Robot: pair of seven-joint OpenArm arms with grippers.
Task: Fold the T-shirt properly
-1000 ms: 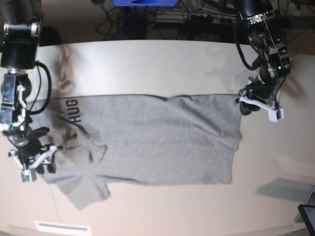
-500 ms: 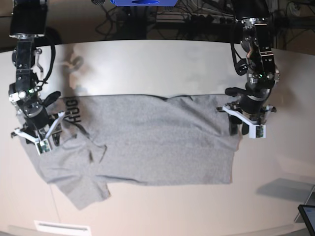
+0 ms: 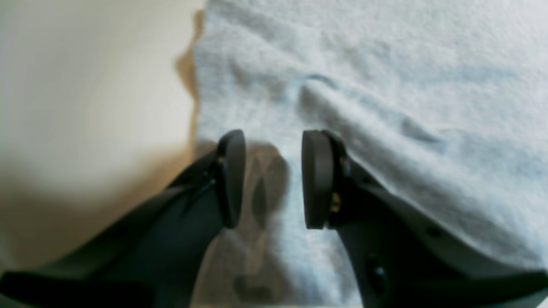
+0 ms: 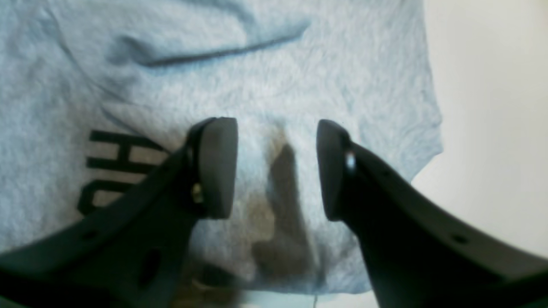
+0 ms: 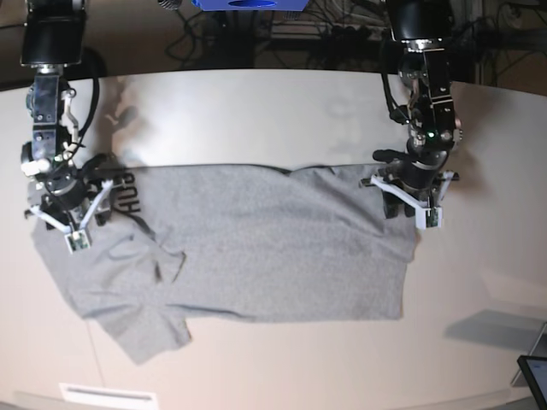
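Note:
The heather-grey T-shirt [image 5: 273,248] lies spread flat across the pale table [image 5: 256,111], with a sleeve flopped out at the near left. Black lettering [image 5: 128,195] shows at its left end. My right gripper [image 5: 73,220] hovers low over that lettered end. In the right wrist view it [image 4: 276,167] stands open above the cloth [image 4: 257,55], the letters [image 4: 115,158] beside its left finger. My left gripper [image 5: 408,205] is over the shirt's far right corner. In the left wrist view it [image 3: 274,179] is open just inside the fabric's [image 3: 385,85] edge, holding nothing.
A dark screen corner [image 5: 534,376] pokes in at the bottom right. A blue object [image 5: 248,4] and cables sit behind the table's far edge. A white label [image 5: 107,395] lies at the near edge. Bare tabletop [image 3: 85,85] borders the shirt's edge.
Both arms swung inward and came down over the shirt's two ends. The right gripper moved back onto the lettered end and opened wider. The shirt has not shifted.

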